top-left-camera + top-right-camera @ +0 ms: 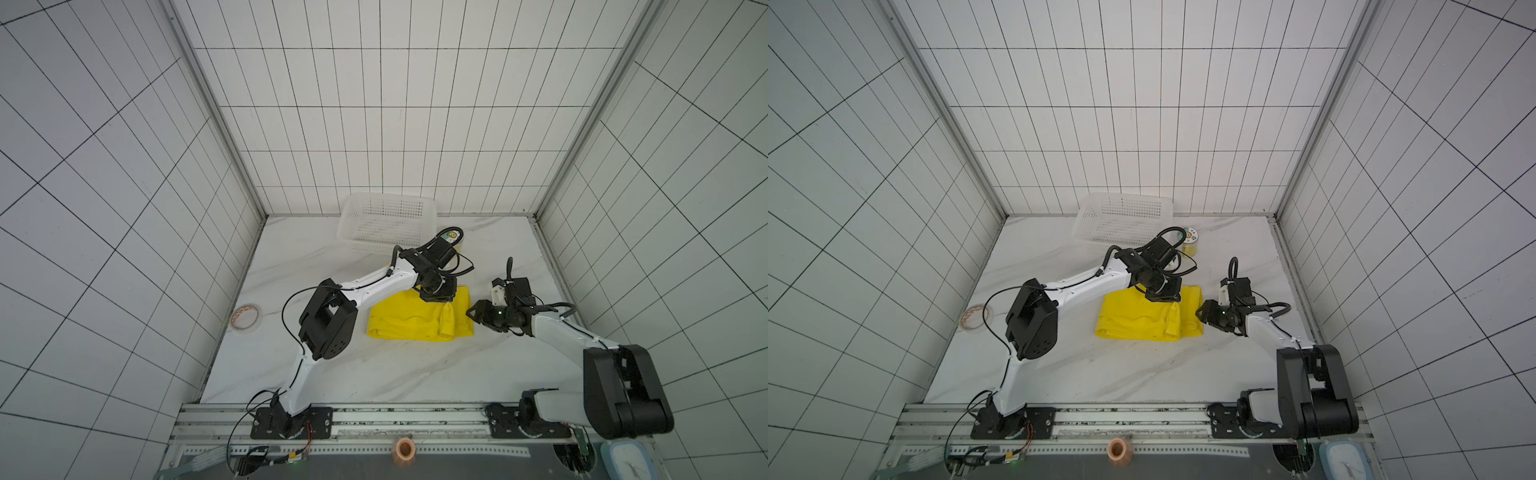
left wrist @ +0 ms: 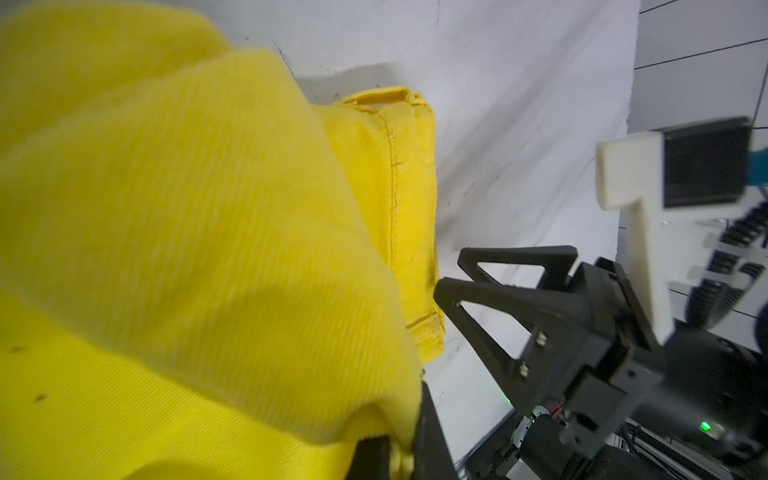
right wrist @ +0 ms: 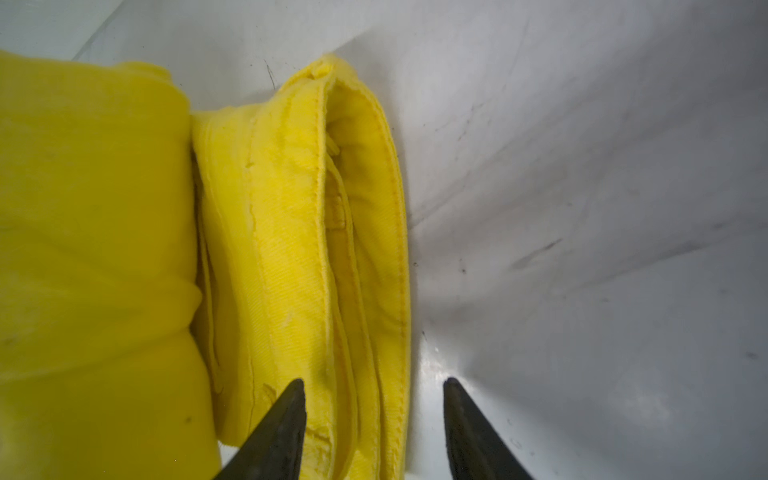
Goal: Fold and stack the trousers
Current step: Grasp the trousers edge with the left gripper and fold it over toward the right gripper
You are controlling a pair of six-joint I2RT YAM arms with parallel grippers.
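Folding looks nearly done: bright yellow cloth trousers [image 1: 411,322] lie bundled near the middle of the white marble tabletop [image 1: 374,374], left gripper [image 1: 436,297] clamped on their top layer, right gripper [image 1: 473,312] parted astride one edge; stacking is left.

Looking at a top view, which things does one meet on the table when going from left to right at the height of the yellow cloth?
tape roll → trousers → right gripper, at the trousers' right edge

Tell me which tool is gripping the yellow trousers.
The left tool, shut on a raised fold of the trousers; the right tool stands open at their edge.
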